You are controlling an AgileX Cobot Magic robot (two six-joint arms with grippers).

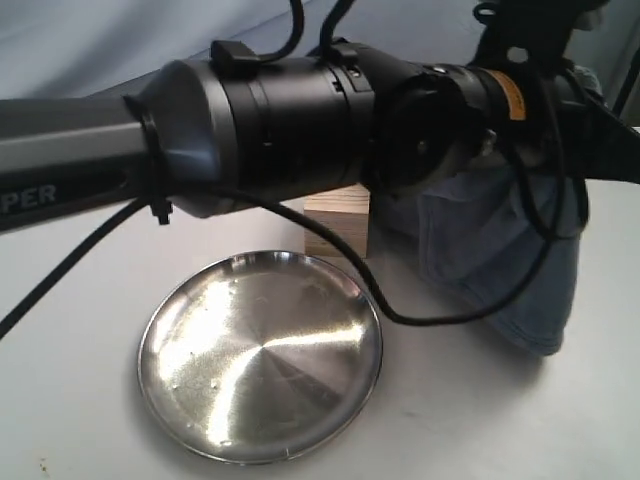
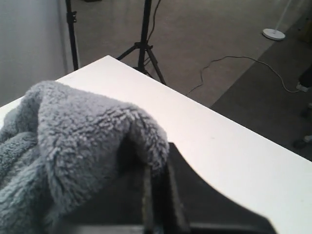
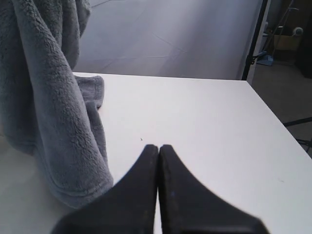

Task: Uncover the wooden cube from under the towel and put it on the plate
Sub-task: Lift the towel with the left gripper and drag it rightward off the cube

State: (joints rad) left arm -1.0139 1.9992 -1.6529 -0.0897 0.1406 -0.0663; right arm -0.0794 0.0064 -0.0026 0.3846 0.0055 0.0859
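The blue-grey towel [image 1: 500, 260] hangs lifted off the table at the right, its lower edge touching the table. In the left wrist view, my left gripper [image 2: 158, 165] is shut on a fold of the towel [image 2: 73, 141]. The wooden cube [image 1: 338, 225] stands uncovered on the table, just behind the far rim of the steel plate [image 1: 262, 355], which has nothing on it. The left arm reaching across the exterior view hides the cube's top. My right gripper [image 3: 159, 147] is shut with nothing in it, high over the white table beside the hanging towel [image 3: 44, 97].
The left arm's thick black forearm [image 1: 280, 120] and its cable [image 1: 420, 318] stretch across the exterior view above the plate and cube. The table's far edge [image 2: 204, 105] drops to a floor with a tripod stand [image 2: 144, 44].
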